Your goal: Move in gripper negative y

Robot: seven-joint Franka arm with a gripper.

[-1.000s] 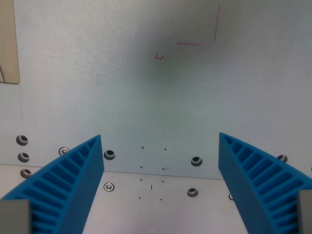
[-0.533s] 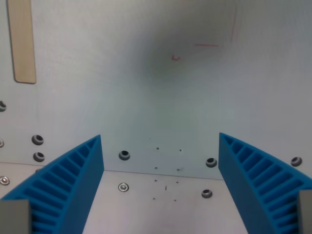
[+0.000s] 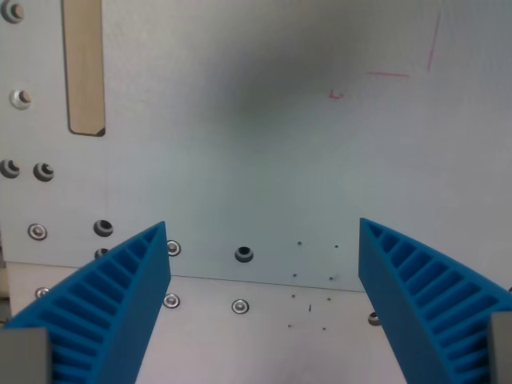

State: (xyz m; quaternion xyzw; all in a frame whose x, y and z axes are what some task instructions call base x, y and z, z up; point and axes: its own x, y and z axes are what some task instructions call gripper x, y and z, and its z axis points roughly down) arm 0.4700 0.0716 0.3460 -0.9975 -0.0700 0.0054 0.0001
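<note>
The jaws point(image 3: 264, 308) are standing wide open, gripping nothing, hovering over the pale metal plate. Screws point(image 3: 243, 255) are lying between and below them; a wooden slot point(image 3: 85, 68) is sitting beyond the left jaw. Sliding too low risks scraping the blue fingers point(image 3: 112, 312) across those screw heads.

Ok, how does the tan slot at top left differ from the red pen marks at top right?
The tan slot is a broad, upright, filled strip with a rounded lower end; the red pen marks are thin, faint, separate lines. The slot runs off the top edge; most marks lie fully in view. Both sit on the pale plate.
</note>
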